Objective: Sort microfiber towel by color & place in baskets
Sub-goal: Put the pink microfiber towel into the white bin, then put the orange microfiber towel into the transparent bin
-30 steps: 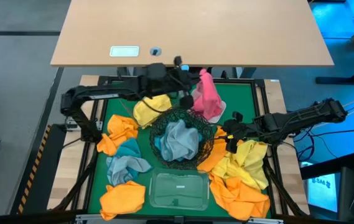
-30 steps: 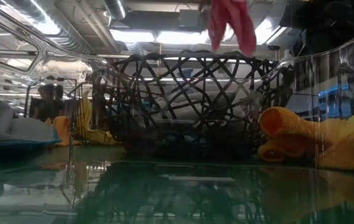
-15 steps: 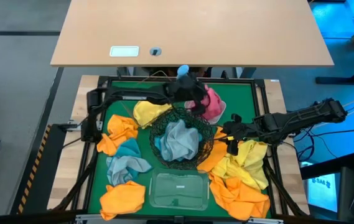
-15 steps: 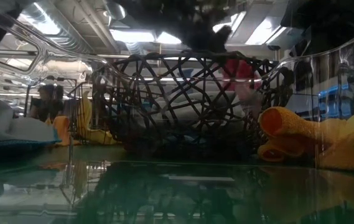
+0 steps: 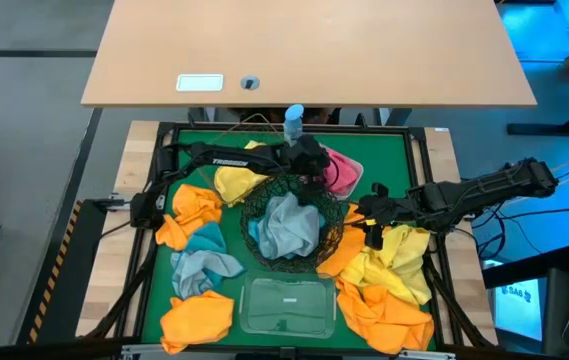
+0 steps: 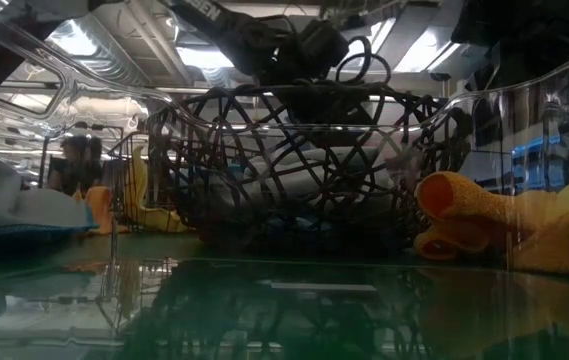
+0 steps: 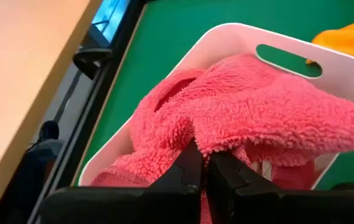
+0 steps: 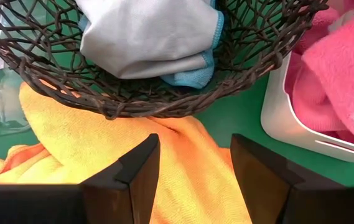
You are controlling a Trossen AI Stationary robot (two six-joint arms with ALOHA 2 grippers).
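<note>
The pink towel (image 7: pixel 251 118) is pinched between the closed fingers of the left gripper (image 7: pixel 203 171) and is lowered into the white tray (image 7: pixel 226 38), which sits just behind the black wire bowl (image 5: pixel 292 215). A grey towel (image 5: pixel 289 225) with a teal edge is held inside that bowl. Orange towels (image 5: pixel 189 212) and yellow towels (image 5: pixel 394 258) are spread on the green mat around the bowl. The right gripper (image 8: pixel 194 165) is held open beside the bowl, above an orange towel.
</note>
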